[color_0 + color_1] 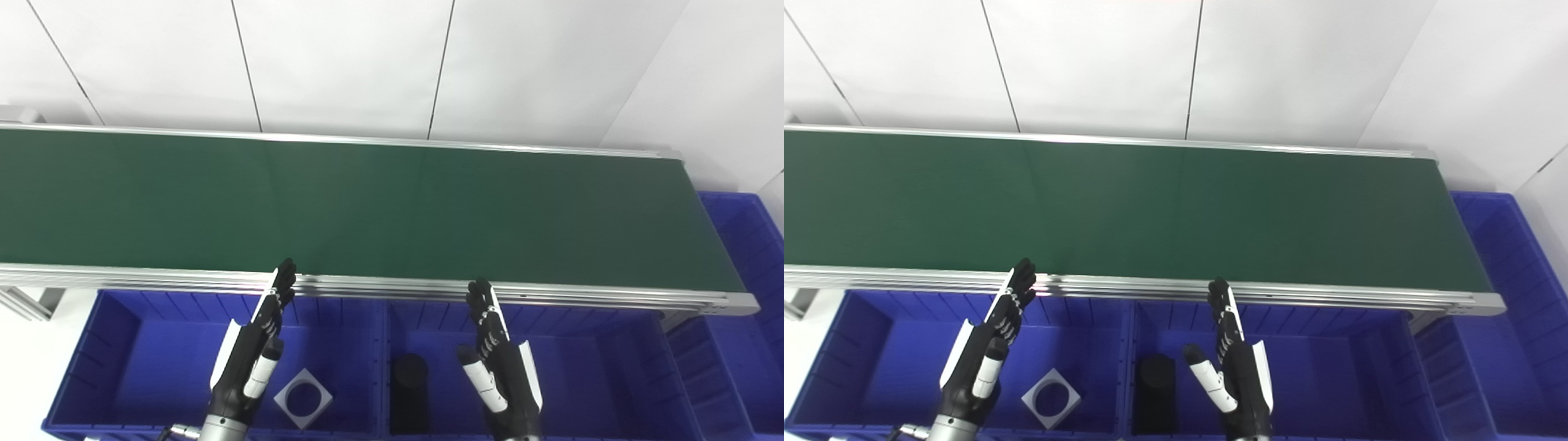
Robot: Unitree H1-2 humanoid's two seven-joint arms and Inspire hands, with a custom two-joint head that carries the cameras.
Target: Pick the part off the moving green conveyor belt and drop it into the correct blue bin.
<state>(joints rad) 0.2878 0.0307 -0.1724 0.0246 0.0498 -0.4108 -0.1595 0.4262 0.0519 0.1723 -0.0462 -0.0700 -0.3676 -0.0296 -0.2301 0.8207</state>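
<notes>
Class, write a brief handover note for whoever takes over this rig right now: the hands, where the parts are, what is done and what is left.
Left hand: open, holding nothing, above the left bin.
Right hand: open, holding nothing, above the middle bin.
Belt: no part on it in view.
Done: a white square part lies in the left bin, a black part in the middle bin.
Left: wait for the next part, pick it and bin it.

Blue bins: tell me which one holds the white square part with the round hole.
The left front bin, under the left hand, holds the white square part. The middle bin holds a black cylinder; the far-right bin shows no part.
</notes>
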